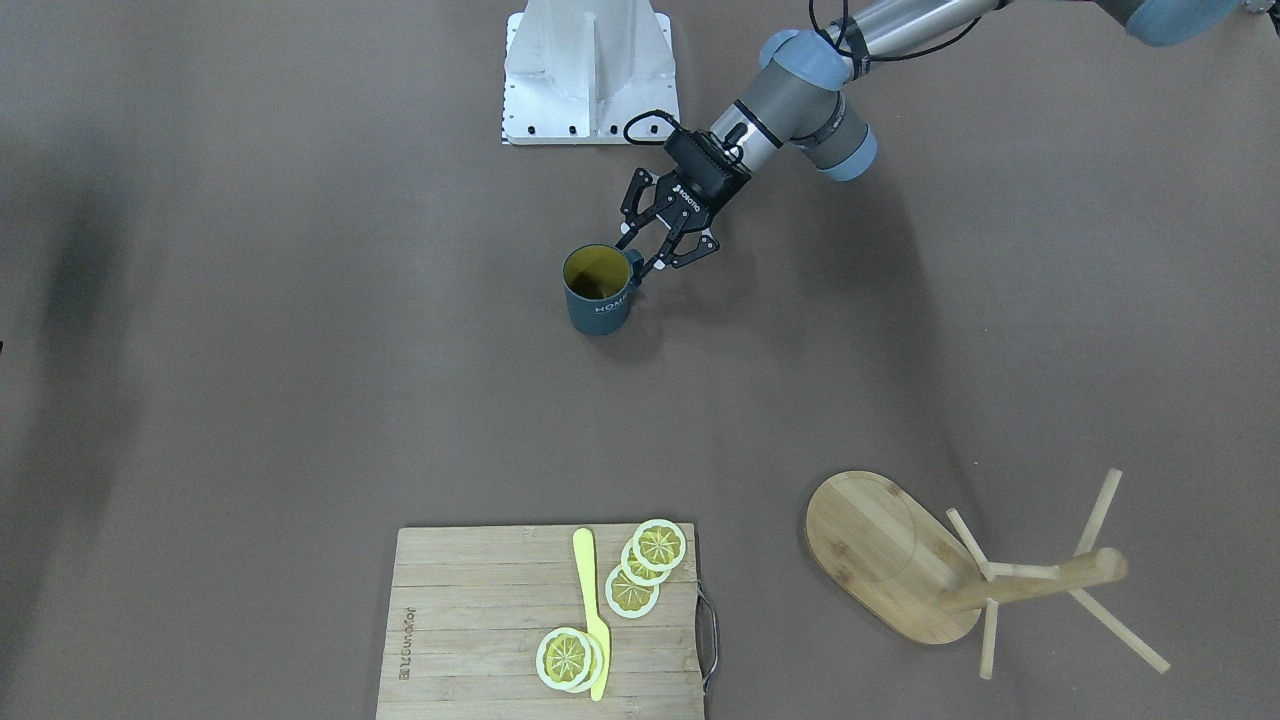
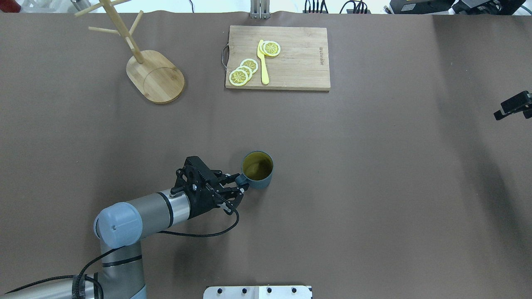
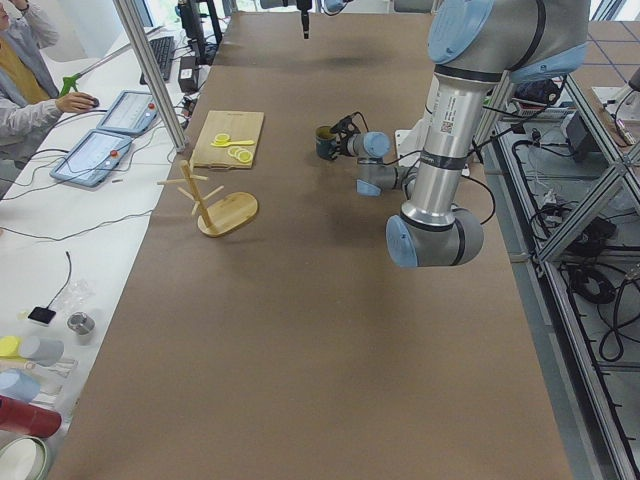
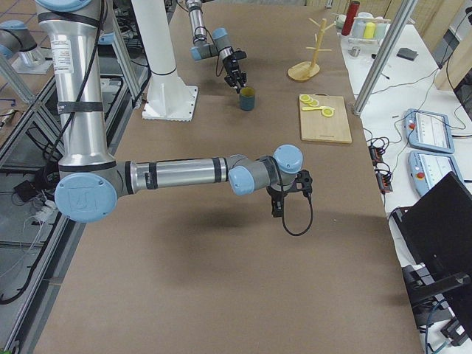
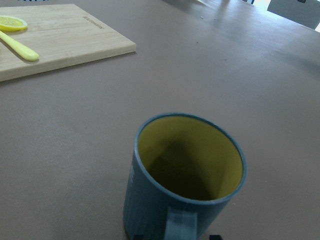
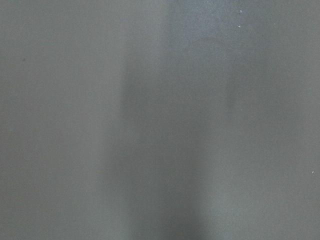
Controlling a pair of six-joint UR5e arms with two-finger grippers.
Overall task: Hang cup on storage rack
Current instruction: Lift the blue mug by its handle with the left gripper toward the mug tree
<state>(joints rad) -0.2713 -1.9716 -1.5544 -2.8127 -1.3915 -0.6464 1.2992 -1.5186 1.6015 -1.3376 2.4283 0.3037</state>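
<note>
None of the hanging is done: we note the cup upright in the middle of the tabletop, well apart from the storage rack at the far left. Left gripper has its fingers part-open astride the handle, not closed on it; grasp, carry and hooking on a peg remain, we judge.

Brown table; white bench w/ tablets alongside; even light
</note>
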